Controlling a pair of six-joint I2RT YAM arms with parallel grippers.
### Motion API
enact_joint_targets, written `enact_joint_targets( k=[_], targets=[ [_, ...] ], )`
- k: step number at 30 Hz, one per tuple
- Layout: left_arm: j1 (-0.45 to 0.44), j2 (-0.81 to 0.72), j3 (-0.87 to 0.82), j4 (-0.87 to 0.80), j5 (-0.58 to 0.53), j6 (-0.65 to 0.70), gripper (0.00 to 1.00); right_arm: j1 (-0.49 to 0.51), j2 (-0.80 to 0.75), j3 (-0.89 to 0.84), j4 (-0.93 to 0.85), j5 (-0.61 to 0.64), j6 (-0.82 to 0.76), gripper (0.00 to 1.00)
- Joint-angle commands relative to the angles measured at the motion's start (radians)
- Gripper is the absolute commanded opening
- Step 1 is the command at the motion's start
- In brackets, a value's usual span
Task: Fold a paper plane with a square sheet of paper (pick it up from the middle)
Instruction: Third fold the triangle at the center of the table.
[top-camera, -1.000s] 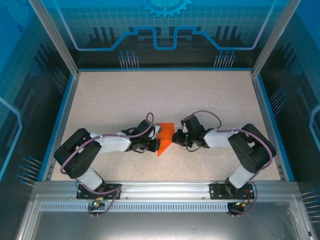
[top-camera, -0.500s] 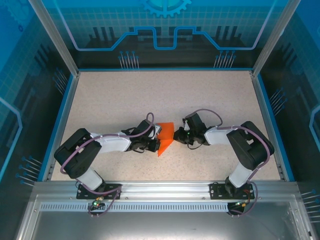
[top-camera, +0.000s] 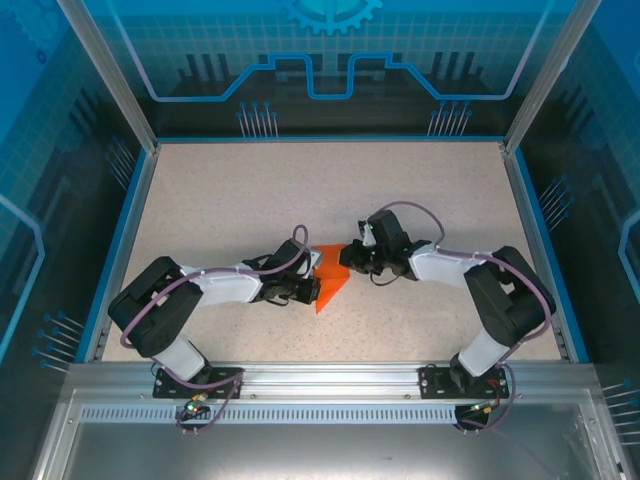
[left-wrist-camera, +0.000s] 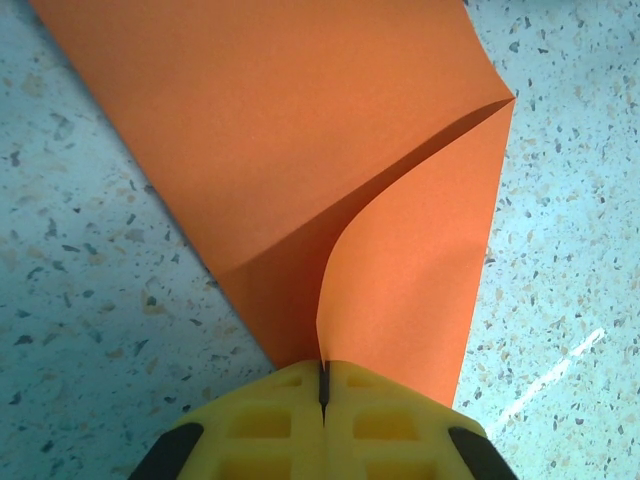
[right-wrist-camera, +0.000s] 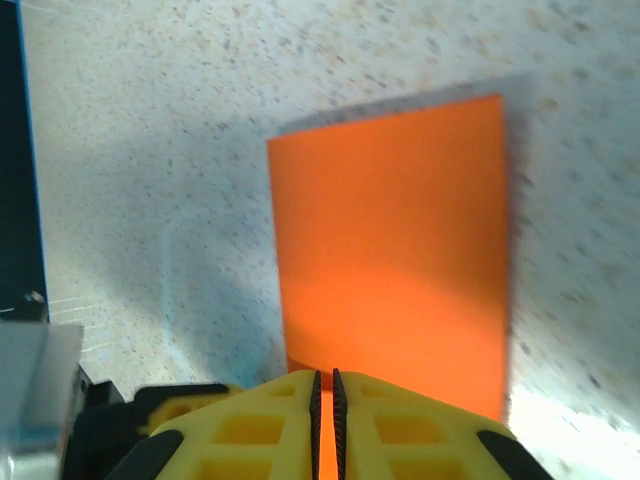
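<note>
The square sheet of paper (top-camera: 330, 274), bright orange and folded into a wedge, lies mid-table between both arms. In the left wrist view one flap of the paper (left-wrist-camera: 300, 150) curls up from the table into my left gripper (left-wrist-camera: 322, 372), whose yellow jaws are shut on that edge. From above, the left gripper (top-camera: 316, 288) sits at the paper's left side. My right gripper (top-camera: 348, 258) is at the paper's upper right corner. Its jaws (right-wrist-camera: 324, 385) stand almost together with a thin slit, over the flat paper (right-wrist-camera: 390, 250), which shows through the slit; nothing is pinched.
A speckled beige tabletop (top-camera: 250, 200) surrounds the paper, bounded by a blue rim (top-camera: 130, 230) and clear blue walls. An aluminium rail (top-camera: 320, 375) with the arm bases runs along the near edge.
My right gripper has shifted a little toward the far side, from the paper's right edge to its upper corner. The left gripper and the paper have stayed put.
</note>
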Motion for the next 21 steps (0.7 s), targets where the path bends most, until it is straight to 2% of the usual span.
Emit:
enact_joint_targets(
  k=[1, 7, 9, 14, 17, 21],
  targets=[
    [0.008, 0.019, 0.000, -0.101, -0.010, 0.008, 0.05, 0.013, 0.101, 0.047, -0.017, -0.047, -0.026, 0.15],
    [0.008, -0.037, 0.002, -0.126, -0.012, -0.015, 0.16, 0.013, 0.179, 0.072, -0.040, -0.013, -0.027, 0.13],
    [0.008, -0.073, 0.003, -0.150, -0.020, -0.020, 0.19, 0.014, 0.166, 0.050, -0.025, -0.002, -0.018, 0.13],
    [0.008, -0.196, -0.008, -0.221, -0.085, -0.070, 0.34, 0.035, 0.075, -0.028, -0.016, 0.051, 0.025, 0.12],
    [0.008, -0.285, -0.028, -0.229, -0.065, -0.125, 0.35, 0.055, 0.021, -0.075, -0.018, 0.093, 0.061, 0.12],
    [0.002, -0.382, -0.050, -0.183, 0.054, -0.168, 0.31, 0.075, -0.040, -0.118, -0.018, 0.142, 0.095, 0.13]
  ],
)
